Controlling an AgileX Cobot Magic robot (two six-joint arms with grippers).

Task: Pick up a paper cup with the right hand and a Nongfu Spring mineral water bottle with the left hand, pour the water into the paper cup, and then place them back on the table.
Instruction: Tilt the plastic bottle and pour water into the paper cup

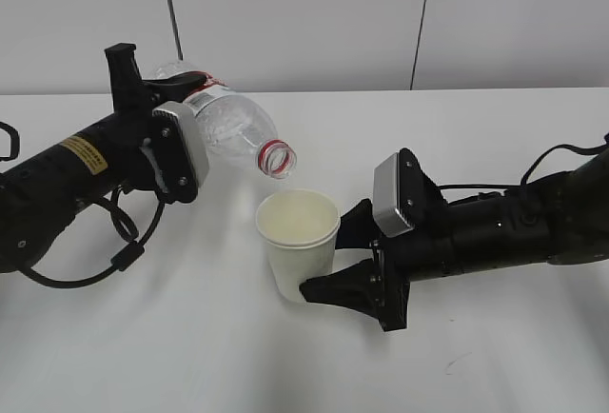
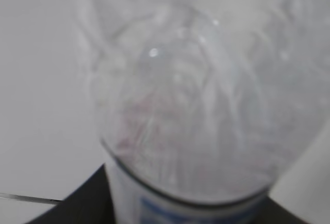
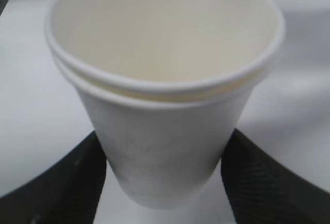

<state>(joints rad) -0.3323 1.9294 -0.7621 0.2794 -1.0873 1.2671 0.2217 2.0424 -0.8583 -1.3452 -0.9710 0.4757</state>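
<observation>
Two arms met near the middle of the frame, and the pouring step was in hand. The left hand (image 1: 176,161), jaws closed on the body of the Nongfu Spring mineral water bottle (image 1: 228,127), held it tilted with its open red-ringed mouth just above the paper cup (image 1: 300,246). The right hand (image 1: 357,265), jaws shut on either side of the cup's lower wall, kept it upright at centre. No stream of water was discernible. Judging by this, the next move called for more tilt while the cup stayed steady, before both went back on the tabletop (image 1: 190,356).

Plain white table (image 1: 495,356), faint scuffs
</observation>
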